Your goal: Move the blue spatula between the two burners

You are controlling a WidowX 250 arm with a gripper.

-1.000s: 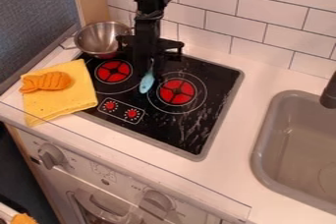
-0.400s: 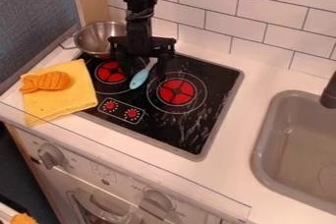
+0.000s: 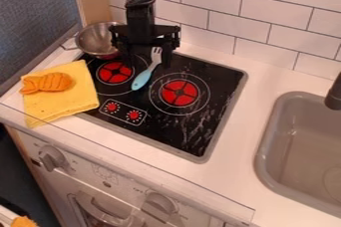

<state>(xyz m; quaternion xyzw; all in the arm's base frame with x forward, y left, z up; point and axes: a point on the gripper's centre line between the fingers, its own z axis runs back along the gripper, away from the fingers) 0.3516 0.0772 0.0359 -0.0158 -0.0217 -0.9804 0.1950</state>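
Note:
The gripper (image 3: pixel 146 61) hangs over the back of the stove, its two fingers spread wide and open with nothing held. Between and below them lies the blue spatula (image 3: pixel 142 77), a light blue handle with a pale slotted head pointing to the back wall. It rests on the black cooktop between the left burner (image 3: pixel 115 72) and the right burner (image 3: pixel 179 93), its handle end toward the front.
A metal bowl (image 3: pixel 97 40) stands at the cooktop's back left corner, close to the gripper. At left a yellow cloth (image 3: pixel 61 100) bears an orange toy (image 3: pixel 48 82). The grey sink (image 3: pixel 299 146) is at right, below a tiled wall (image 3: pixel 256 17).
The gripper has opened and let go of the spatula, then risen a little off it. Compared with the first frame, the arm is slightly further left and the spatula's handle end has shifted left.

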